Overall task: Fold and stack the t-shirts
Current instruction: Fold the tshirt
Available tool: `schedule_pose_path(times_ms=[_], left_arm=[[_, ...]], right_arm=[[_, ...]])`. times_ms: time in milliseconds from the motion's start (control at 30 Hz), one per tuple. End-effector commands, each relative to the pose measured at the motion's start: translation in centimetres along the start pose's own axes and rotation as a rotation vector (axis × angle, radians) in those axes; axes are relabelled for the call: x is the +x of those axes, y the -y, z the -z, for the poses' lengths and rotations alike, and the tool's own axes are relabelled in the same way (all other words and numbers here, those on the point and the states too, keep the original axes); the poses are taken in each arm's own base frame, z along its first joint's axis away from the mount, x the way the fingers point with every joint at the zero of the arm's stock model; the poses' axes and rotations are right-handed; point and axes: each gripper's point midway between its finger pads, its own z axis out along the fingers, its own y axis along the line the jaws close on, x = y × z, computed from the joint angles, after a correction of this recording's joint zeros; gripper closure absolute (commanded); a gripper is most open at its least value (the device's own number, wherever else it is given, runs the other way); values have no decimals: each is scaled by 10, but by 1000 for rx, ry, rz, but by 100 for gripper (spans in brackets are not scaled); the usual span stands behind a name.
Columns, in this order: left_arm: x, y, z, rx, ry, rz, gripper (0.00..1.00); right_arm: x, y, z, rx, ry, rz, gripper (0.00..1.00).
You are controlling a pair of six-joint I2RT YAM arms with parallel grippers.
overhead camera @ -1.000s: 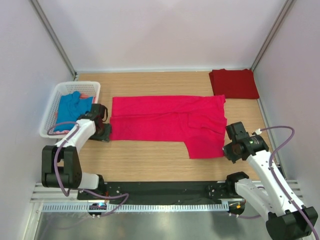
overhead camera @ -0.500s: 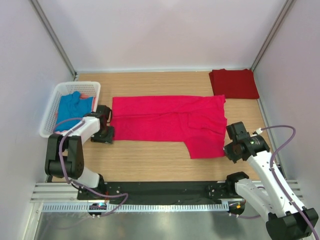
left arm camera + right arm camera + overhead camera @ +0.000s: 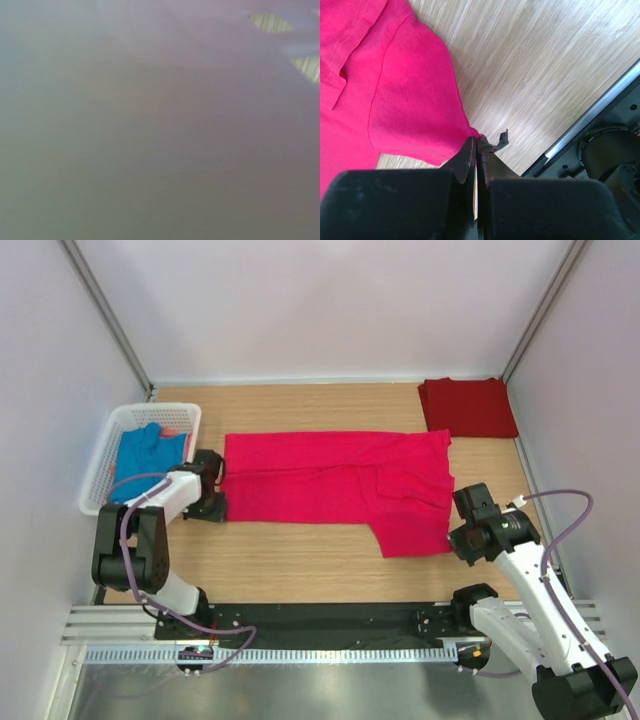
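Since a second ago, the left arm's elbow has been moved forward, away from the near edge. The left fingers [image 3: 211, 500] have been kept low on the bench [image 3: 300, 560] at the left end of the bright pinkish-red t-shirt [image 3: 330, 485], nudged slightly toward the cloth. The right arm has hardly been moved, and the shirt's outline is unchanged.

The shirt lies spread lengthwise across the middle of the bench, partly folded, with one flap hanging toward the near edge on the right. The near right corner of that flap is pinched between the right fingers [image 3: 465, 162], which are pressed together on only a sliver of fabric. Whether the left fingers, now nearly closed, hold the cloth cannot be told: the left wrist view is blurred to a grey-lilac haze, and the overhead view is too coarse.

A slip is judged the main risk. So thin a pinch could be pulled free once the corner is lifted. If the left end is not actually held, the cloth would be dragged askew rather than folded, and the existing fold could be undone.

The darker red t-shirt [image 3: 468, 407], already folded at the far right, lies just beside the spread shirt's far corner and could be disturbed. The blue t-shirt [image 3: 140, 455] remains in the basket [image 3: 98, 490].
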Motion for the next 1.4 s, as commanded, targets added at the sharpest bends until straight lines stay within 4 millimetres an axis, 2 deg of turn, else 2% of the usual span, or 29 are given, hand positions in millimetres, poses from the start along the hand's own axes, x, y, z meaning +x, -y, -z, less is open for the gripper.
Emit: schedule_pose_path(times_ms=[0,167,233,367,500,667,800,867,1033,1067,1167,1200,1267,1300,1367], left_arm=[[-4,5,7,12,16,-22,100],[-22,12,40,46,71,-67,100],[-23,7,48,36,70,-73,100],[-17,-7,48,1,37,-81,100],[-16,-27,46,-54,30,-107,100],[-8,-37,45,-55,-4,-123,100],[-3,-34,46,-54,-28,-157,100],[-3,-25,51,-42,-28,-190,100],[-9,-10,52,-82,-3,-263,100],[-11,0,57,-62,5,-269,100],[-15,9,57,-77,27,-302,100],[-17,18,61,-65,34,-309,100],[-20,20,59,-101,43,-323,100],[-21,30,63,-85,48,-324,100],[-21,33,61,-110,51,-342,100]], right_arm=[[-14,-1,10,-4,56,13,99],[-26,-3,23,24,87,60,99],[-31,-5,28,26,98,76,99],[-30,-3,28,35,91,106,99],[-28,6,27,62,86,157,99],[-31,15,30,84,92,227,99],[-43,-4,39,26,129,259,99],[-47,-13,38,30,137,302,99],[-63,-56,36,-15,177,393,99],[-67,-70,33,-22,184,408,99],[-72,-90,30,-36,186,498,99],[-74,-104,27,-50,187,515,99],[-78,-121,29,-79,191,549,99],[-76,-126,22,-61,176,569,99],[-80,-133,20,-52,181,580,99]])
